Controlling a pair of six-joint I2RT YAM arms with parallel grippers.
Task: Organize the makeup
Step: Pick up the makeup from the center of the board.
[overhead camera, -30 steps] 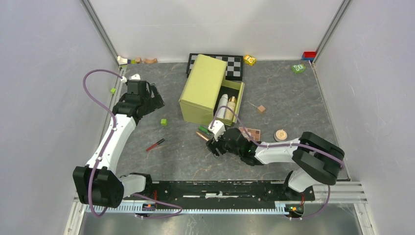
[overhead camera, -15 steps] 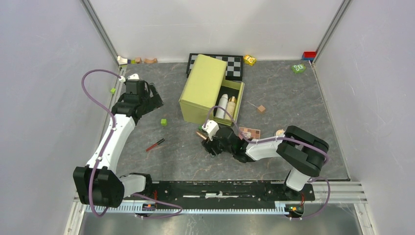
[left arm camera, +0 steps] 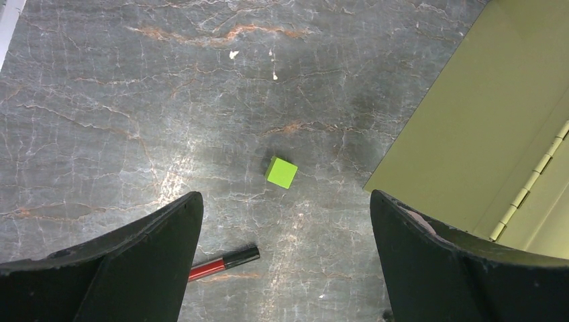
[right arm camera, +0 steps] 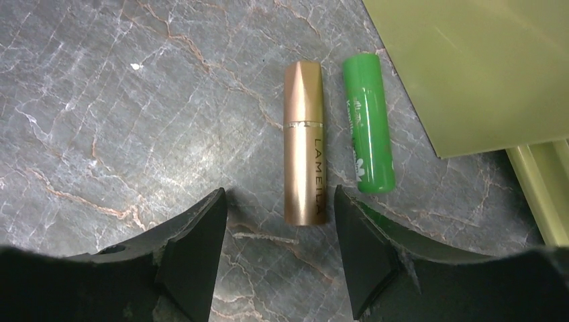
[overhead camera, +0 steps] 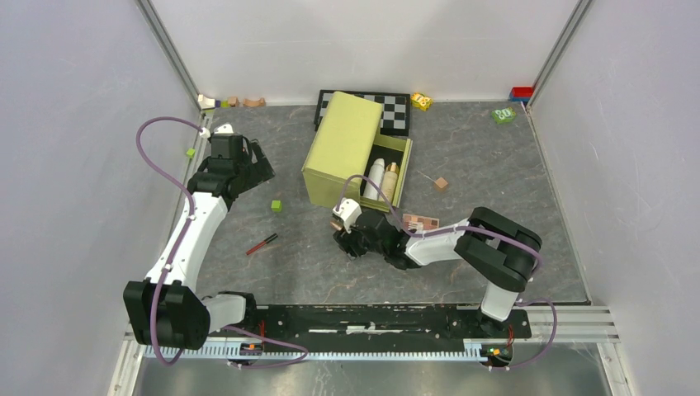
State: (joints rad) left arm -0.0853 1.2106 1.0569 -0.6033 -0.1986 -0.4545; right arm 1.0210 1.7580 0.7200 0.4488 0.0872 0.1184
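Top view, box: the olive box (overhead camera: 340, 157) stood mid-frame with its lid raised.
Top view, contents: the white bottle (overhead camera: 376, 177) and the gold-capped bottle (overhead camera: 390, 180) lay side by side inside.
Top view, loose makeup: the palette (overhead camera: 421, 223) lay below the box, and the red pencil (overhead camera: 262, 244) was well apart at lower left on the bench (overhead camera: 495, 165).
Left wrist, jaws: the left jaws were spread wide and empty above a green cube (left arm camera: 280, 172).
Right wrist, tubes: the bronze tube (right arm camera: 305, 144) and the green tube (right arm camera: 368, 124) lay parallel at centre frame, with the green one just beside the box.
Right wrist, jaws: the right jaws were parted and gripping nothing, their tips either side of the bronze tube's lower end, not touching it.
Handling: the bronze tube looked rigid, light and slick, so likely to roll. It is best pinched across its barrel, clear of the green tube.
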